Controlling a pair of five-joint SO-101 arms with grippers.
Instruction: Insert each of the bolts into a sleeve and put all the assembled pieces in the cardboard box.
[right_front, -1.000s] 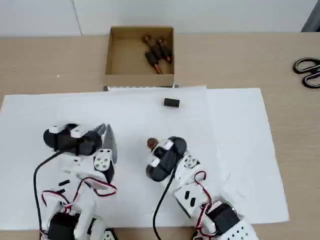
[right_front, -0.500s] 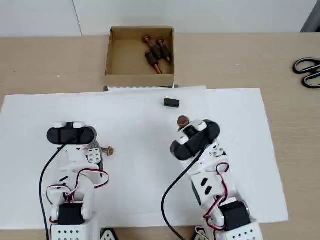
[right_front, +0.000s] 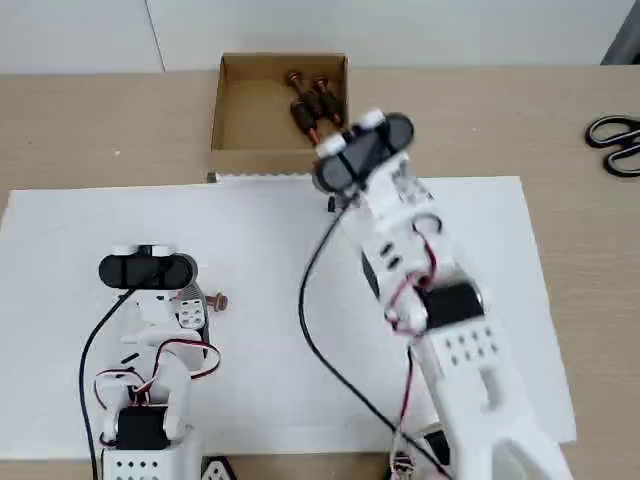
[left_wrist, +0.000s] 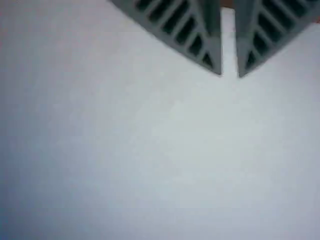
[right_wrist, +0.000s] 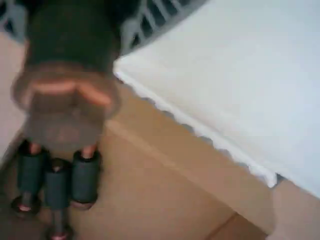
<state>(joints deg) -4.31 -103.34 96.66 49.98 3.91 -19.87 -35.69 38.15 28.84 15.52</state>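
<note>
A: Status re: right gripper?

B: Clamped on an assembled piece, i.e. bolt in sleeve. It hangs at the cardboard box's near right corner, not yet inside the walls, and close to the three finished pcs at the box's right side.

A: So it's the drop step. How to do it well?

B: Don't let go yet, imo. Ease past the wall, go lower, then spread the jaws close to the floor so the piece doesn't bounce out. Aim for bare floor beside the finished ones, not on top, b/c a round sleeve probably rolls.

A: Risks?

B: Clipping the near wall going down or coming out. The box looks light and prob. shoves easily. Lift straight up after release.

A: And the left gripper?

B: Sits over the white paper, well apart from the box; can't tell its state. One bolt shows just beside that arm w/ no sleeve on it, so the task isn't done.
</note>
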